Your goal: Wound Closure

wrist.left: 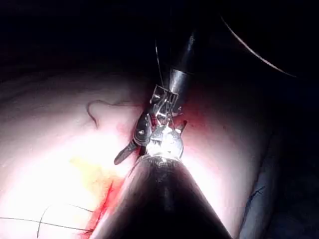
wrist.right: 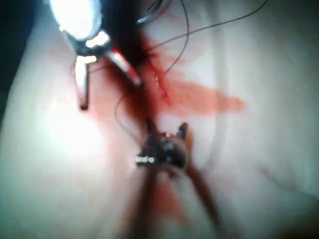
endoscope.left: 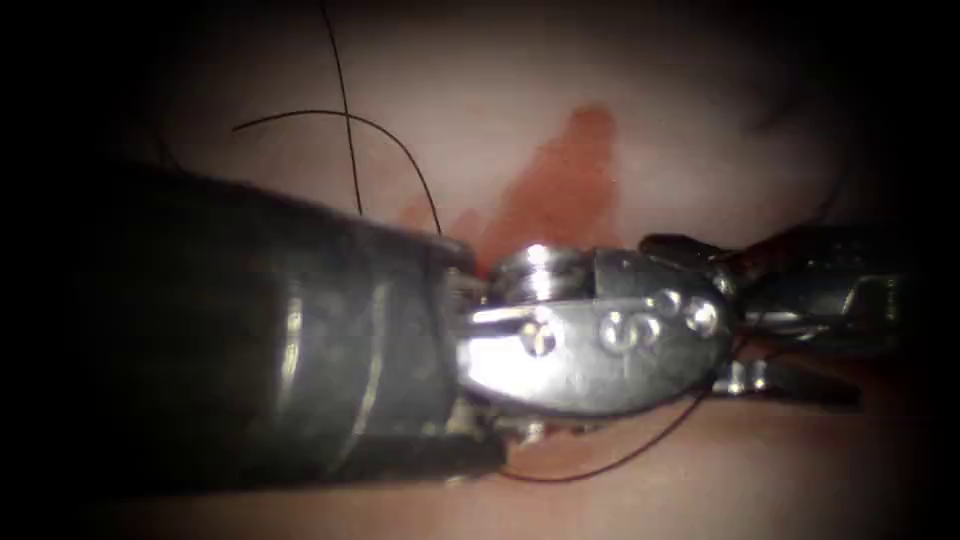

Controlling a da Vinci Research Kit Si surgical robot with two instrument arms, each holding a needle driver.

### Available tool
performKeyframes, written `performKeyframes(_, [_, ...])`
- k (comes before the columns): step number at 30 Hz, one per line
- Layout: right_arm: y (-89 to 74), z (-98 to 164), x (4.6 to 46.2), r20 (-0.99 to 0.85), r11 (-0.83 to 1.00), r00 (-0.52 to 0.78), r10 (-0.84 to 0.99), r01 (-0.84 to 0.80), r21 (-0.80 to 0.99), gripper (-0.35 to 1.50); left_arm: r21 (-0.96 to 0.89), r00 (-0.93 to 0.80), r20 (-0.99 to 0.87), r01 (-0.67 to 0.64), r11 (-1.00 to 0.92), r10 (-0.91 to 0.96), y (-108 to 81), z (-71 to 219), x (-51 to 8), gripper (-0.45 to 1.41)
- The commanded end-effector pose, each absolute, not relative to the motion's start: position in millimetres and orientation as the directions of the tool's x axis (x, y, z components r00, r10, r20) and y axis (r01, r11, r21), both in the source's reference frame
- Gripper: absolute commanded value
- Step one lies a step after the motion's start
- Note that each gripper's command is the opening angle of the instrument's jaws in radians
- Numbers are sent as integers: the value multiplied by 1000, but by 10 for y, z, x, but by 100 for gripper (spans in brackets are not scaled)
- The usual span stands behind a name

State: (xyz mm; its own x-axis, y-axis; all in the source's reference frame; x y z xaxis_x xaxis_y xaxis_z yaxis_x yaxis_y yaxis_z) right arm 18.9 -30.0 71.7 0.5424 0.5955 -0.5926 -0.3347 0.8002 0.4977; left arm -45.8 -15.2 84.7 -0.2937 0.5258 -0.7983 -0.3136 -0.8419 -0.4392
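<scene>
Seemingly readied to grasp, the shiny steel left tool (wrist.right: pixel 109 92) spreads empty jaws beside the red-stained cut (wrist.right: pixel 162 90); what the dark right tool (wrist.right: pixel 168 142) grips, I cannot tell.

The left arm's dark shaft (endoscope.left: pixel 250 330) comes in from the left side of the endoscope view, ending in a bright metal wrist (endoscope.left: pixel 590 335). The left tool (endoscope.left: pixel 770 315) points to the right with its jaws spread apart, one above the other. The right tool (endoscope.left: pixel 850 290) enters from the right, tip close to the left tool's jaws; its own jaw position is unclear.
</scene>
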Motion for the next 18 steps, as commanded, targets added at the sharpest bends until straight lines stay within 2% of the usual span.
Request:
performKeyframes(1, [-307, 722, 196, -593, 799, 542, 596, -333, 500, 119, -439, -295, -798, -315, -842, 526, -153, 852, -464, 74])
performKeyframes(5, [-308, 723, 198, -592, 800, 543, 596, -329, 502, 119, -436, -295, -797, -322, -840, 527, -151, 854, -469, 71])
performKeyframes(6, [-309, 724, 199, -593, 800, 543, 595, -329, 502, 119, -436, -295, -797, -322, -840, 527, -152, 853, -469, 59])
performKeyframes(7, [-309, 724, 199, -593, 800, 543, 595, -329, 501, 119, -437, -295, -797, -320, -841, 526, -152, 853, -467, 46])
performKeyframes(8, [-309, 725, 199, -593, 800, 543, 594, -329, 501, 119, -437, -292, -799, -319, -841, 526, -153, 852, -465, 10])
performKeyframes(9, [-309, 725, 199, -593, 801, 543, 594, -329, 501, 119, -437, -292, -799, -316, -842, 525, -154, 851, -463, -35])
performKeyframes(10, [-309, 725, 199, -591, 801, 545, 594, -330, 500, 119, -442, -288, -798, -316, -839, 529, -157, 850, -460, -45])
performKeyframes(13, [-309, 725, 199, -591, 801, 545, 594, -330, 500, 119, -362, -293, -841, -321, -875, 455, -159, 842, -441, -45])
performKeyframes(18, [-307, 719, 200, -595, 796, 535, 600, -328, 508, 119, -362, -246, -858, -333, -870, 451, -153, 836, -408, -45])
